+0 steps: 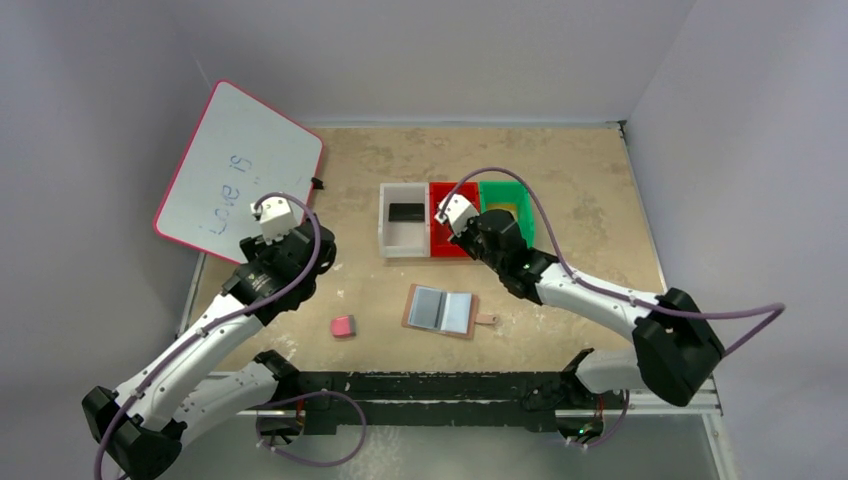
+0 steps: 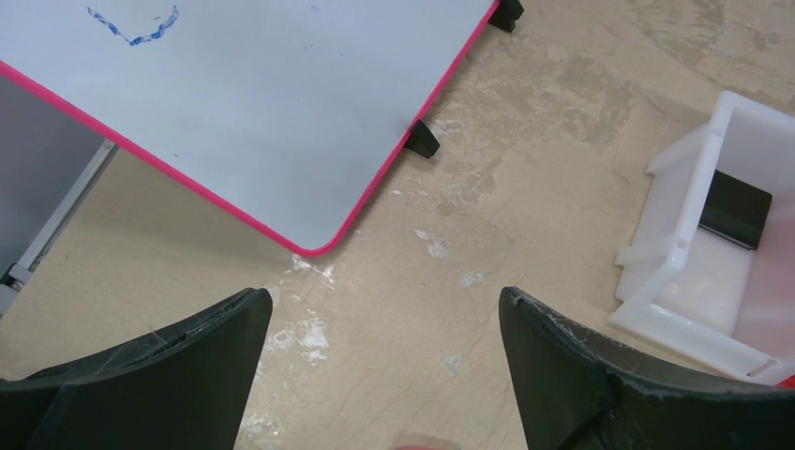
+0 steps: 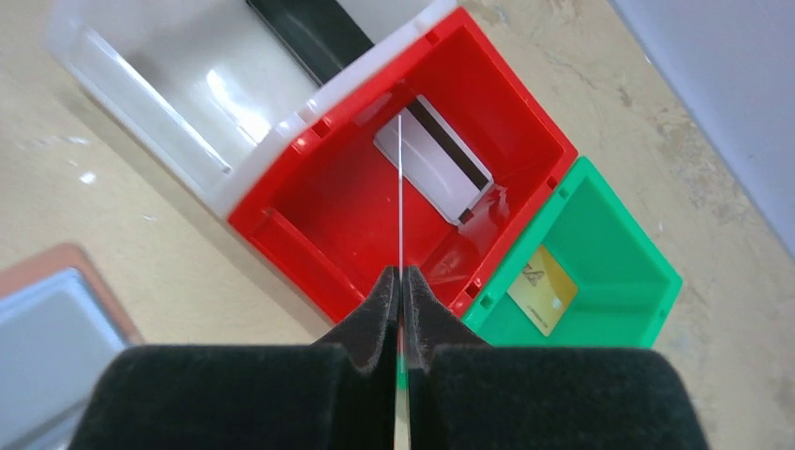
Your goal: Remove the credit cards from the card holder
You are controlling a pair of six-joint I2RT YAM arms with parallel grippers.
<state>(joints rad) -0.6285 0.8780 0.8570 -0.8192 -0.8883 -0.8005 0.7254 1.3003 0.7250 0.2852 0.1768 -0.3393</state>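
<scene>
The tan card holder [image 1: 442, 311] lies open on the table, its pale blue sleeves up; its corner shows in the right wrist view [image 3: 37, 347]. My right gripper [image 3: 401, 274] is shut on a thin card [image 3: 400, 187], seen edge-on, held over the red bin [image 3: 309, 253]; in the top view this gripper [image 1: 462, 226] is above that bin. A silver-grey card with a dark stripe [image 3: 436, 169] lies in the red bin. A gold card [image 3: 542, 291] lies in the green bin [image 3: 647, 262]. A black card [image 2: 736, 208] lies in the white bin [image 2: 689, 234]. My left gripper [image 2: 384, 309] is open and empty over bare table.
The three bins [image 1: 405, 248] stand in a row behind the holder. A pink-edged whiteboard [image 1: 240, 170] leans at the back left, near my left gripper [image 1: 283, 228]. A pink-and-grey eraser [image 1: 343, 326] lies left of the holder.
</scene>
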